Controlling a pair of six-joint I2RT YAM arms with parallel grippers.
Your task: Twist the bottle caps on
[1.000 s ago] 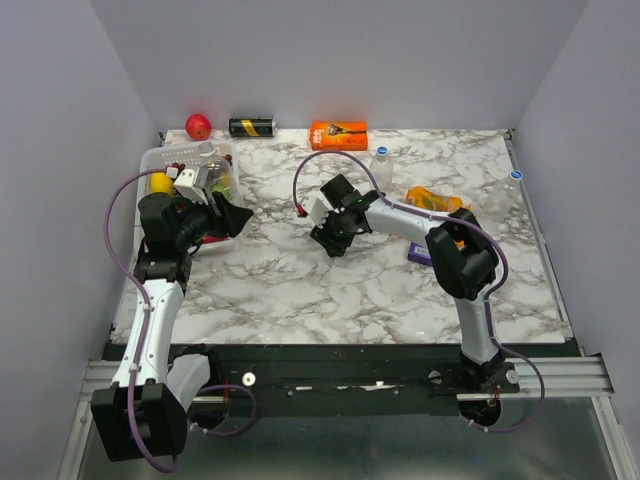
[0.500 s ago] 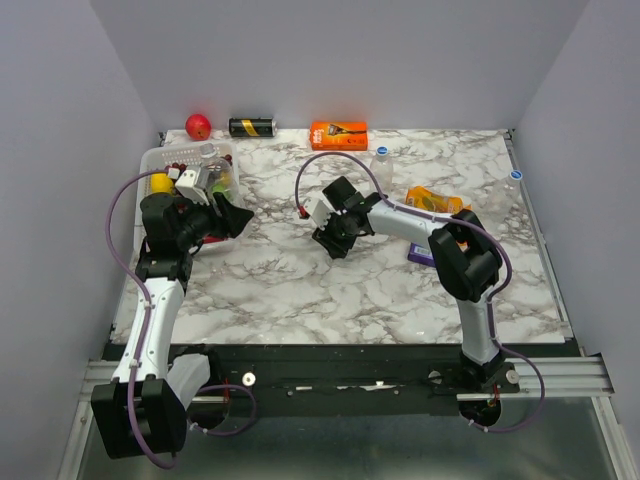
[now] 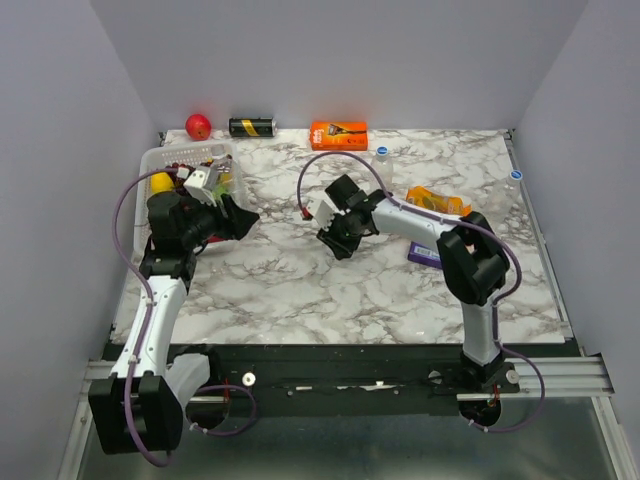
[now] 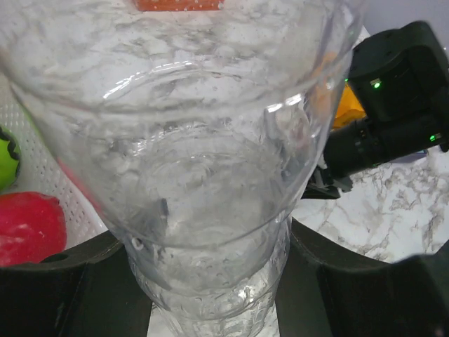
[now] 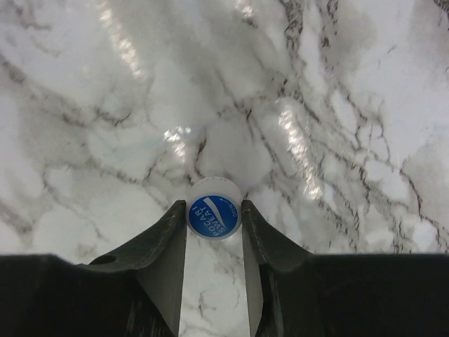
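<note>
Right pincer (image 5: 214, 210) has just closed onto one blue bottle cap (image 5: 215, 217) down at the table (image 5: 337, 105), both fingers touching its rim; left pincer (image 3: 222, 208) grips a clear bottle (image 4: 203, 175) aloft, so the cap looks ready to carry over.

I operate in a robotics lab test cell. My left arm (image 3: 148, 325) and right arm (image 3: 478, 330) are bolted to a metal rail (image 3: 570, 375) at the near edge of a marble-patterned table (image 3: 300, 290). Plain grey walls (image 3: 400, 60) enclose the other three sides.
</note>
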